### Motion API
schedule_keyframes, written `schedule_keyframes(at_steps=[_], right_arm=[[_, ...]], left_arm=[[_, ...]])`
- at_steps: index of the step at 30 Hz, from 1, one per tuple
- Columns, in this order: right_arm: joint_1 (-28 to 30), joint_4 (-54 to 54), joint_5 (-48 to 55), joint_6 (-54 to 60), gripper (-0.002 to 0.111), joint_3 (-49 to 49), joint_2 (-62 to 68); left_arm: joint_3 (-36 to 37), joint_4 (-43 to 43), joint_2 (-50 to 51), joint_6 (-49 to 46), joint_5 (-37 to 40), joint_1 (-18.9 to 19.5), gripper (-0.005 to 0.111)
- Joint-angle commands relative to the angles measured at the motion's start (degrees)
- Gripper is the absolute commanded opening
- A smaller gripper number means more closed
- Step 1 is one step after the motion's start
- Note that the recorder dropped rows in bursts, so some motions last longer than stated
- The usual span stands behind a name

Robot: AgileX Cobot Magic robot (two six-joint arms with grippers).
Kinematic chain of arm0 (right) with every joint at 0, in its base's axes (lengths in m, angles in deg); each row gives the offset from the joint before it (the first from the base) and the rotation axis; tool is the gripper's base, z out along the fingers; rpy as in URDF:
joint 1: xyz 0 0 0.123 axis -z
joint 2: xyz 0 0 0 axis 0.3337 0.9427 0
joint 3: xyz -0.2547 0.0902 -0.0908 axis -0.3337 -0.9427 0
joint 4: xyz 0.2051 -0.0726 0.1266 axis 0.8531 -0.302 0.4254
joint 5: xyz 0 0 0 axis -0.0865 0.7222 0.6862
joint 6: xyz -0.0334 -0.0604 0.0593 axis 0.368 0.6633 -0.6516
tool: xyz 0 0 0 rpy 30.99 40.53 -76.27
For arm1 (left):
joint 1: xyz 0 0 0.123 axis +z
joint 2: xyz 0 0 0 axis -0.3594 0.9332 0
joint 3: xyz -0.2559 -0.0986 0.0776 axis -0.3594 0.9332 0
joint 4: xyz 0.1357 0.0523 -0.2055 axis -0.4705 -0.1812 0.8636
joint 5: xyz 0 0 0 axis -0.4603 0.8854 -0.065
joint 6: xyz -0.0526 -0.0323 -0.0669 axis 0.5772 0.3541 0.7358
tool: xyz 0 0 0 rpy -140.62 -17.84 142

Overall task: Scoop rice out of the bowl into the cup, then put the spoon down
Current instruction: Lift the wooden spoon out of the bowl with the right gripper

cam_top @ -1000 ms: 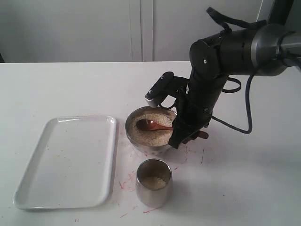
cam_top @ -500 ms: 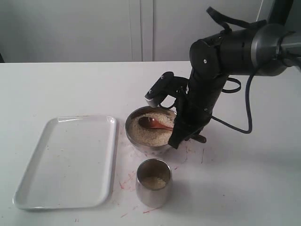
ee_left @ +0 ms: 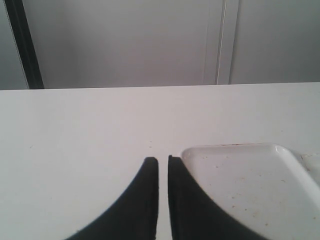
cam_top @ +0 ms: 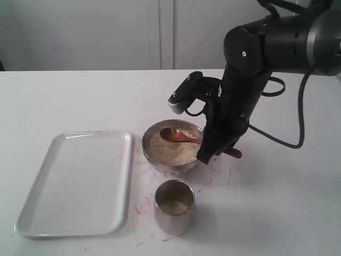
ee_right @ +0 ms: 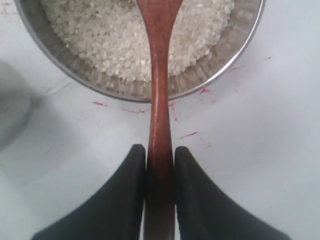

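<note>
Over the bowl [cam_top: 159, 164] the spoon [cam_top: 179, 136] hangs head above the rice [cam_top: 166, 150], its handle running out across the rim into the right gripper [ee_right: 159, 152], clamped tight on it, while the cup [cam_top: 174, 214] stands near the bowl, off to one side of that axis.

Black arm [cam_top: 250, 69], looping black cable [cam_top: 301, 106], curved black right gripper [ee_right: 160, 149].
</note>
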Motion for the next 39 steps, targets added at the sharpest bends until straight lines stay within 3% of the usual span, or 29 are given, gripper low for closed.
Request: schedule_keyframes(at_steps=[1, 15, 26, 32, 39], right_arm=[[0.61, 0.10, 3.98, -0.40, 0.000, -0.04, -2.15], [0.61, 4.98, 10.67, -2.04, 0.000, -0.04, -13.38], [-1.34, 3.89, 11.40, -4.78, 0.000, -0.04, -14.58], [-8.43, -12.62, 5.31, -15.29, 0.000, -0.04, -13.77], [-17.70, -39.14, 9.72, -31.21, 0.000, -0.16, -7.54]], left_arm=[[-0.42, 0.26, -0.08, 0.31, -0.17, -0.32, 0.014], [-0.42, 0.26, -0.08, 0.31, -0.17, -0.32, 0.014], [-0.42, 0.26, -0.08, 0.31, -0.17, -0.32, 0.014], [-0.42, 0.26, -0.08, 0.31, -0.17, -0.32, 0.014], [-0.42, 0.26, -0.08, 0.31, -0.17, -0.32, 0.014]])
